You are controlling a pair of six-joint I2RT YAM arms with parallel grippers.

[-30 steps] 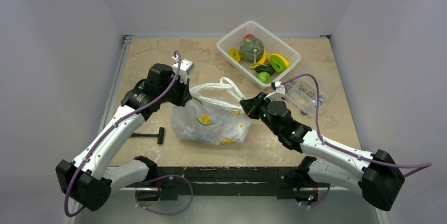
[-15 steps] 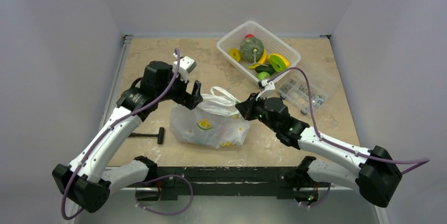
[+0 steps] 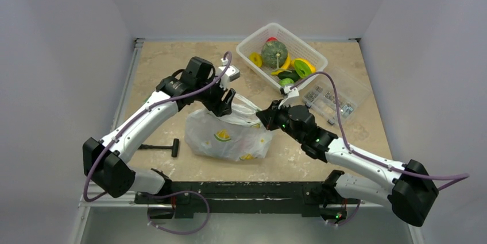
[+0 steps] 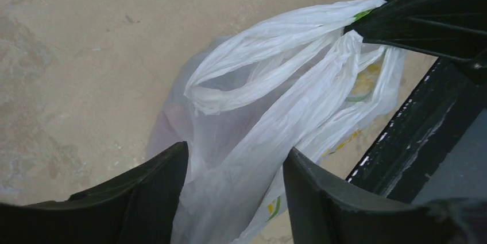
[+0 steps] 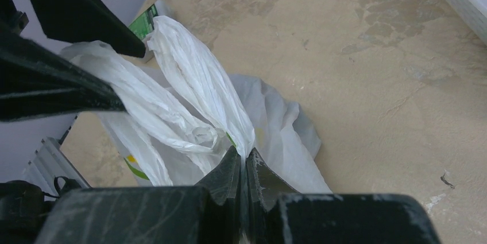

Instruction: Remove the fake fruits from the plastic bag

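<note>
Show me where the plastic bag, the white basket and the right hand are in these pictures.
plastic bag (image 3: 230,136): top view, on its printed side.
white basket (image 3: 258,35): top view, on its left rim.
right hand (image 5: 244,161): right wrist view, between its fingertips, shut on the bag.

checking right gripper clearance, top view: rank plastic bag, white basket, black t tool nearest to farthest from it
1. plastic bag, clamped in the right gripper.
2. white basket, farther back on the table, slightly right.
3. black t tool, far left, beyond the bag.
</note>
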